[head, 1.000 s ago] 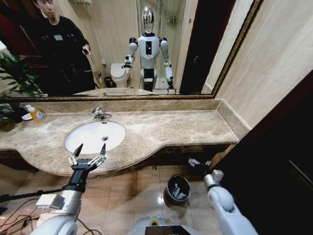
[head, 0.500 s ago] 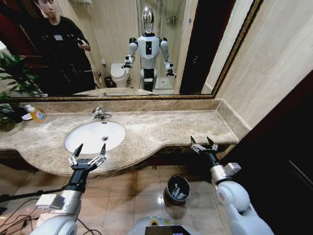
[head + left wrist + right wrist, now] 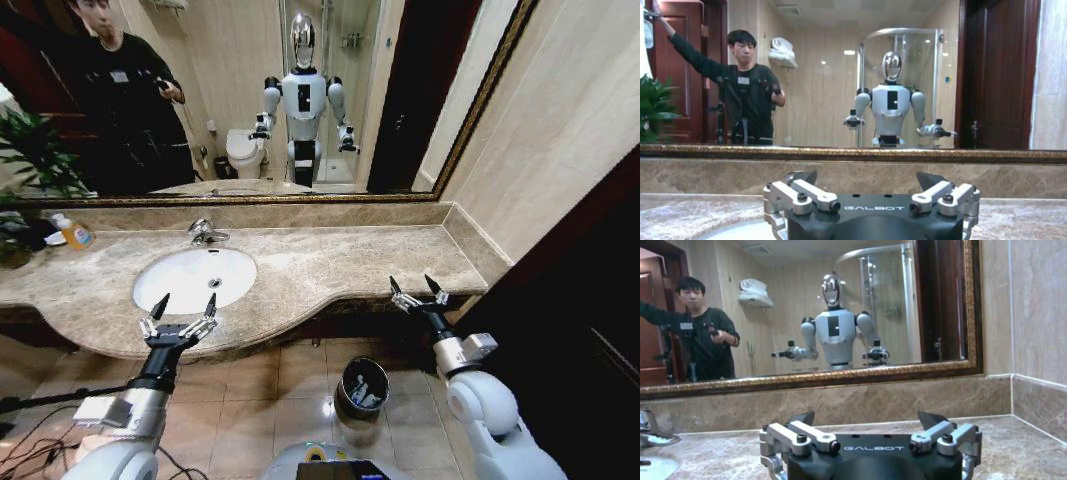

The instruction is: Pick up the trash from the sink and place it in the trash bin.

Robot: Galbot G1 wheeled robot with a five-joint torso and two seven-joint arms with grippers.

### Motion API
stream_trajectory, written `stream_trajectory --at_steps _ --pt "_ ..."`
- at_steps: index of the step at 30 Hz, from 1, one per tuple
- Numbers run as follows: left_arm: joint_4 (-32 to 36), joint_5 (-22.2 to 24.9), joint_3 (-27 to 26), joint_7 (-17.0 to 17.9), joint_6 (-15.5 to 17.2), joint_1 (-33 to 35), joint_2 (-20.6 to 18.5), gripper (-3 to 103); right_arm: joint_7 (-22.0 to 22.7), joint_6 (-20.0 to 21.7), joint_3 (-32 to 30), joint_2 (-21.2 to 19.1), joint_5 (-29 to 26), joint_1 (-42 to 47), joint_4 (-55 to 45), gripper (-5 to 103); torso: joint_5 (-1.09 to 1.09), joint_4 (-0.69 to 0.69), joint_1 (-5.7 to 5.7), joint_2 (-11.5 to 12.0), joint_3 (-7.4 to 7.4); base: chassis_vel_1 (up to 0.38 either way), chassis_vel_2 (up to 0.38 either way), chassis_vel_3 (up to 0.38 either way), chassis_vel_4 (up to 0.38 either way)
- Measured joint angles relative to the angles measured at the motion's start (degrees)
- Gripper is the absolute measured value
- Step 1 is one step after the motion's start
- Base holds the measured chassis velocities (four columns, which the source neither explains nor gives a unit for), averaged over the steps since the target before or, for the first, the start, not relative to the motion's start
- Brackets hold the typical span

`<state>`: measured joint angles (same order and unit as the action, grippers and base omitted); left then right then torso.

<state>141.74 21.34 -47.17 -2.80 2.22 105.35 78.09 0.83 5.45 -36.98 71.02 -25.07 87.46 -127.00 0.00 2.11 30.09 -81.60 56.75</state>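
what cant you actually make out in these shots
- Trash bin contents, head view: pale items inside, too small to identify.
- Sink front edge, head view: partly covered by the left end effector.
- Sink, left wrist view: mostly cut off by the frame edge and that end effector.

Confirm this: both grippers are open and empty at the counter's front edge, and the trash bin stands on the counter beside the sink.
Not quite. The head view shows the trash bin on the floor below the counter, not beside the sink. The left gripper and right gripper are open and empty.
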Motion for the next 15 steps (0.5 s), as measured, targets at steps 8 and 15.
stream_trajectory --at_steps 8,15 --pt "0.0 0.0 0.0 0.0 0.0 0.0 0.0 100 0.05 -0.03 0.01 0.02 0.01 -0.02 0.16 100 0.0 0.0 0.0 0.0 0.0 0.0 0.0 0.0 0.0" --pt "0.0 0.0 0.0 0.0 0.0 0.0 0.0 100 0.09 -0.06 0.04 0.04 0.01 -0.05 0.24 100 0.0 0.0 0.0 0.0 0.0 0.0 0.0 0.0 0.0"
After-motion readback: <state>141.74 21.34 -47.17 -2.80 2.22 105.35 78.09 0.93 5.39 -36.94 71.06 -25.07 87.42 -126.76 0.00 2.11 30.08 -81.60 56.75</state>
